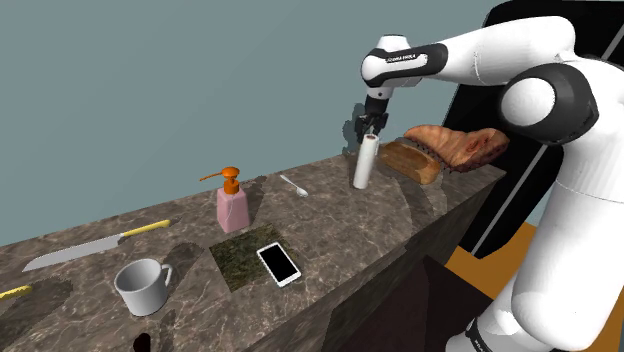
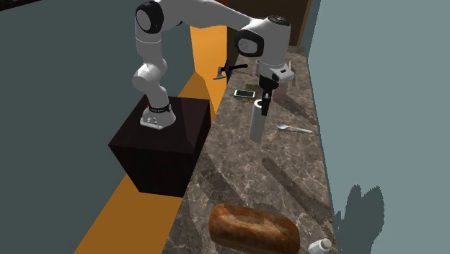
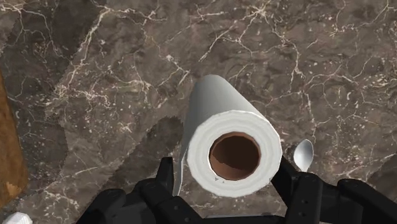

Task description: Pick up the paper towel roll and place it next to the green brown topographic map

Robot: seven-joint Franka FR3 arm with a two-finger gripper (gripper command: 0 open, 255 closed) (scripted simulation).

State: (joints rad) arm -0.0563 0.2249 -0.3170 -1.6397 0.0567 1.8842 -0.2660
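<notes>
Clasping the roll [image 3: 213, 102] at its top in the gripper [image 3: 228, 170], upright near the bread [image 1: 412, 160]: lift straight, keep vertical, pass above the spoon [image 1: 293, 185], lower beside the map [image 1: 236, 262], clear of the phone [image 1: 279, 263].

On the worktop [image 1: 380, 205]: one paper towel roll [image 1: 366, 163]; one bread loaf [image 1: 410, 160]; one meat slab [image 1: 460, 143]; one pump bottle [image 1: 232, 205]; one spoon [image 1: 293, 185]. One knife [image 1: 88, 250]; one mug [image 1: 142, 286]; one phone [image 1: 278, 263]; one dark green map [image 1: 235, 262].

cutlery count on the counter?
2 certain: a yellow-handled knife toward the shoulder view's left, beyond the mug; a spoon between the soap dispenser and the paper towel roll. A yellow tip at that view's left edge may be a third.
</notes>
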